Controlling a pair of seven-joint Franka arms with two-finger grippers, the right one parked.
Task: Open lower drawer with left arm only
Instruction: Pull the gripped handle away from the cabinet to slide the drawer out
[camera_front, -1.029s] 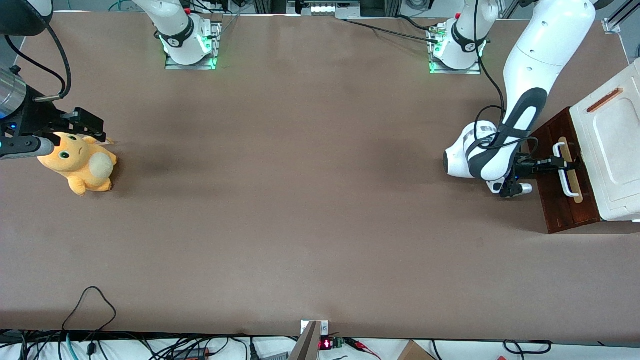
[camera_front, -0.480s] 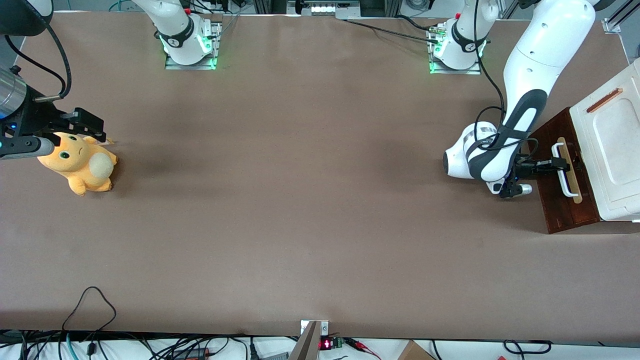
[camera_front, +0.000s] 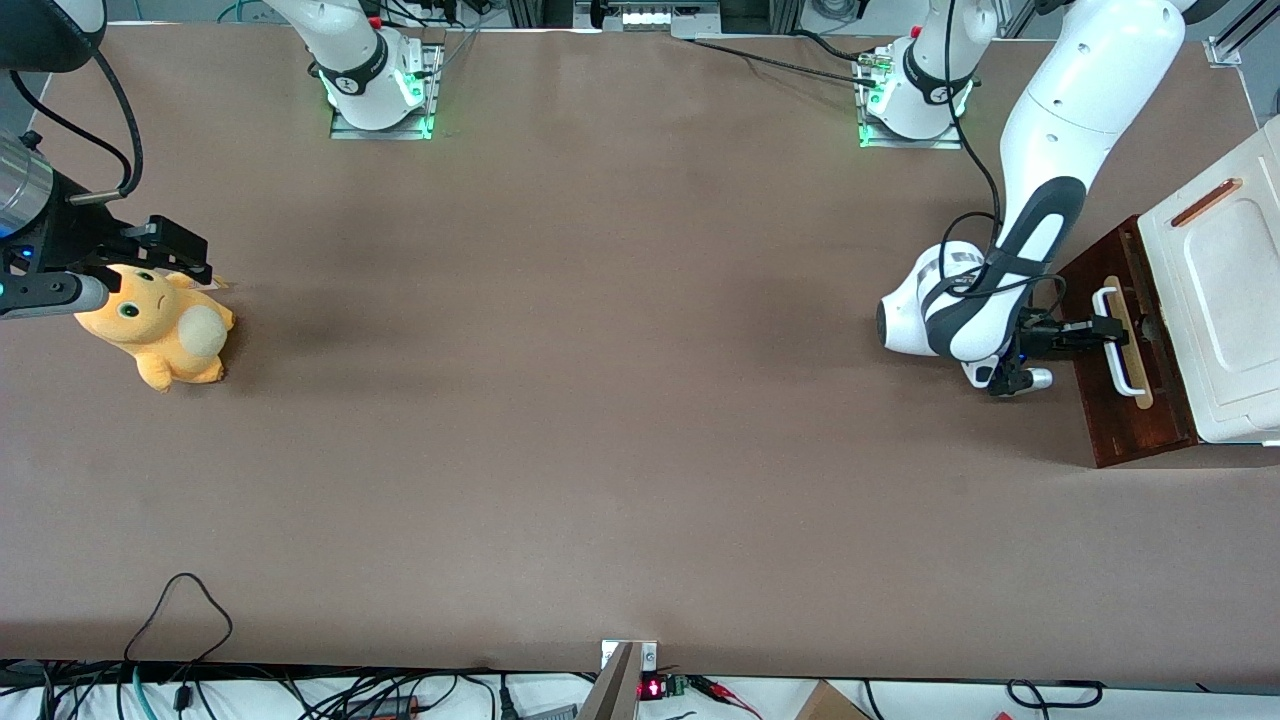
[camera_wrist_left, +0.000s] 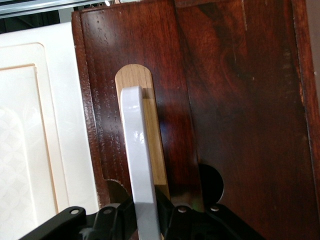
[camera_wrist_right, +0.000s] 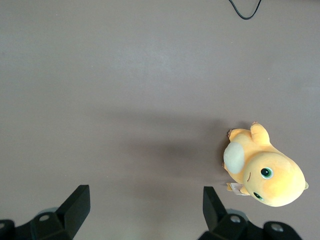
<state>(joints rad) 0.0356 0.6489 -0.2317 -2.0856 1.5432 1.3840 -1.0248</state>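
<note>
Your black two-finger gripper (camera_wrist_left: 142, 220) is clamped on the white U-shaped bar handle (camera_wrist_left: 140, 165), midway along it. The dark reddish-brown lower drawer (camera_front: 1125, 400) sits at the working arm's end of the table, at roughly 3 o'clock in the front view; it looks slid out only slightly, so most of the pull remains. Toward 9 o'clock, bare brown tabletop (camera_front: 620, 400) gives open room. The white cabinet top (camera_front: 1225, 300) overhangs the drawer.

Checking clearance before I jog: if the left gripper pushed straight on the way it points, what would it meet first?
The left gripper is shut on the white handle, pointing at the lower drawer. Straight on, it would likely meet the pale wood strip on the drawer front first, though depth is unclear.
</note>
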